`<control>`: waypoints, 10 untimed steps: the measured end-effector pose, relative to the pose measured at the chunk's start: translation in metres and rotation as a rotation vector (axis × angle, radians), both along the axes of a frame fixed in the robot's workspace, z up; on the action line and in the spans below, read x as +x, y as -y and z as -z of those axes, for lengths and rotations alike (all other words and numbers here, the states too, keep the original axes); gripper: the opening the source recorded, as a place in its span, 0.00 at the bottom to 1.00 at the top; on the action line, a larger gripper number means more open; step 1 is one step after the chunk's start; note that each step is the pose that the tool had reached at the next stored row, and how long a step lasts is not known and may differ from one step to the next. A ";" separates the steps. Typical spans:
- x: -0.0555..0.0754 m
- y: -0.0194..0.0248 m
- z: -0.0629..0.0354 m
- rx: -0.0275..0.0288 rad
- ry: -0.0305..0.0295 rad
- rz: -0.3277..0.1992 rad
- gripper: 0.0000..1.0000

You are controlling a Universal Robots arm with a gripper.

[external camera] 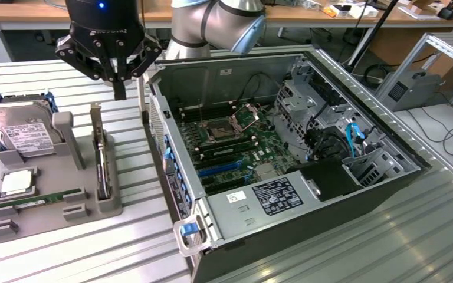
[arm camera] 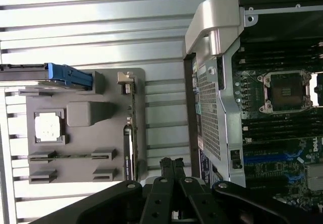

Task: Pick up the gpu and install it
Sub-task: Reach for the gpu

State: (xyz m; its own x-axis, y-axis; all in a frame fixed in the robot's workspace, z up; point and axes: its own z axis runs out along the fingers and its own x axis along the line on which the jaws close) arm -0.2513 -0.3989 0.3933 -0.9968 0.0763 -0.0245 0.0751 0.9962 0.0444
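Exterior and wrist views of the bench during gpu installation. The end effector (external camera: 120,94) (arm camera: 171,162), on the grey arm (external camera: 210,23), hangs raised above the bench (external camera: 329,247) outside the case (external camera: 368,177) (arm camera: 217,82), on the side where the tray lies. Its two dark fingers (external camera: 120,82) are pressed together with nothing between them, and they touch nothing.

The gpu (external camera: 98,162) (arm camera: 128,143) stands on its long edge in the tray slot closest to the case, parallel to the case wall. Its silver bracket (external camera: 95,118) rises at one end, and the card is well clear of the end effector.

The grey tray (external camera: 49,218) (arm camera: 75,146) lies flat on the bench just beside the case. On the tray, farther from the case than the gpu:
- a hard drive (external camera: 22,132) with a white label, leaning in its stand with a blue rail (arm camera: 68,75) along one side;
- a square processor (external camera: 16,183) (arm camera: 49,128) in its recess;
- a narrow green memory stick (external camera: 49,199) lying in a groove.

The case lies on its side with the panel off, exposing the motherboard (external camera: 242,147) (arm camera: 272,133). An open processor socket (external camera: 225,127) (arm camera: 285,90) sits on the board, with blue expansion slots (external camera: 219,171) nearby. Black cables and drive cages fill the end of the case towards the exterior view's right.
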 end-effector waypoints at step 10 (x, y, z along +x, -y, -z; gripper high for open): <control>-0.005 0.0000 0.0000 0.0000 0.0000 0.000 0.11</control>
State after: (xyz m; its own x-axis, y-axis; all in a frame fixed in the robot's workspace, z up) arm -0.2563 -0.3989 0.3933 -0.9968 0.0762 -0.0245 0.0751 0.9962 0.0444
